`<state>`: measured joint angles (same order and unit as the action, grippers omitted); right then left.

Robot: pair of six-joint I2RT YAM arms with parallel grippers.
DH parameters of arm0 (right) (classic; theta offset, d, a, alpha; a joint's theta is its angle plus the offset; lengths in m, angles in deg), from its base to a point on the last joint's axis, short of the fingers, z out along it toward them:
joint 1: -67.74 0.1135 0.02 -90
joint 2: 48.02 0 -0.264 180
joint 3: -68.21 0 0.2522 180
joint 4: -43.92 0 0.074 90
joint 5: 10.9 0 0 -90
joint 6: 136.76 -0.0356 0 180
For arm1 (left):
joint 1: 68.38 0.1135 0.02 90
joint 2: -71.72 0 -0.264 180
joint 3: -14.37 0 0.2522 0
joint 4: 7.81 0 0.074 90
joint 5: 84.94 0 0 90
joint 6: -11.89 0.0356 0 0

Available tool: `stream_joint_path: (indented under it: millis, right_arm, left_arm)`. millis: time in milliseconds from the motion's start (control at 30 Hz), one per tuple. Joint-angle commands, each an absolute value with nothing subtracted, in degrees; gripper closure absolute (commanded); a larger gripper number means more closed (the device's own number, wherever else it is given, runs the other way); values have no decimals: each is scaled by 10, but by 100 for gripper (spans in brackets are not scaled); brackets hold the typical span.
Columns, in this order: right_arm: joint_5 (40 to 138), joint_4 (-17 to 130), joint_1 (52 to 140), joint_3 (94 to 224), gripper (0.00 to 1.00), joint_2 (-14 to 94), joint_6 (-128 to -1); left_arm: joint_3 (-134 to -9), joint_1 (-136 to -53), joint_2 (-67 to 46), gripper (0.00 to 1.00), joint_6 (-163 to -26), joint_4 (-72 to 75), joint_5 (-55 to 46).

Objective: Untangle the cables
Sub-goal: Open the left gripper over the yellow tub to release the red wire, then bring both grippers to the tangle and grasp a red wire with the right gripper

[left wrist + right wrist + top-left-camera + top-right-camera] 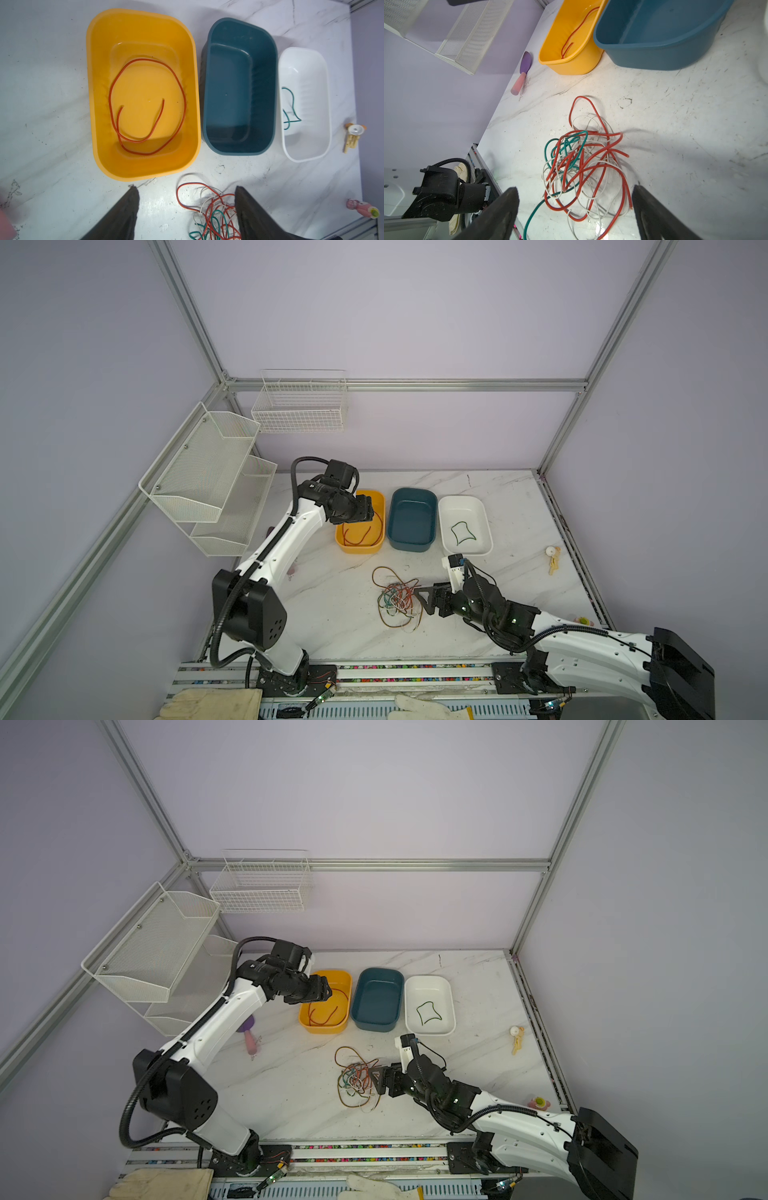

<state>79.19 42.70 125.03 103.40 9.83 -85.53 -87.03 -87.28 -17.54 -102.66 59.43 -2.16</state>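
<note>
Left pincer spread, empty, over yellow tub with one red cable | right pincer spread wide | cables tangled just ahead of it, seemingly untouched

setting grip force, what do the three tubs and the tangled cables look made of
Yellow tub, blue tub, white tub: likely moulded plastic, smooth, slightly glossy; soft highlights, rounded one-piece walls. Tangled cables: thin wire in shiny, plastic-looking red, white and green insulation; core not visible.
</note>
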Motion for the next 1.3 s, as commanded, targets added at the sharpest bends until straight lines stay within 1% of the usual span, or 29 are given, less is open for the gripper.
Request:
stream_joint_path:
  millis: [0, 33, 200, 333, 467, 533, 767, 867, 933, 1267]
  right_arm:
    - [806, 387, 1255, 1041, 18, 117, -867]
    - [809, 379, 1256, 1042, 21, 128, -868]
    - [821, 344, 1267, 1069, 37, 202, -866]
    - [820, 323, 1272, 1086, 46, 245, -863]
    - [814, 314, 1275, 1097, 54, 275, -861]
    - [814, 307, 1277, 1101, 60, 290, -860]
    - [808, 314, 1279, 1115, 77, 322, -860]
    - [798, 329, 1280, 1119, 89, 310, -857]
    - [796, 343, 1280, 1126, 100, 292, -851]
    - [802, 389, 1283, 1158, 100, 238, -825]
  left_arm:
    - [-784, -874, -99, 28, -1060, 552, -65]
    - [-755, -875, -62, 28, -1070, 539, -72]
    - [-627, -888, 42, 27, -1115, 487, -100]
    - [-550, -907, 105, 28, -1147, 467, -96]
    - [-485, -922, 158, 28, -1179, 446, -97]
    - [-458, -929, 178, 28, -1191, 443, -96]
    - [-376, -946, 225, 28, -1229, 422, -106]
    - [-356, -955, 232, 28, -1242, 416, -107]
    - [-347, -963, 236, 28, -1252, 411, -111]
    - [-284, -1006, 266, 28, -1342, 300, -172]
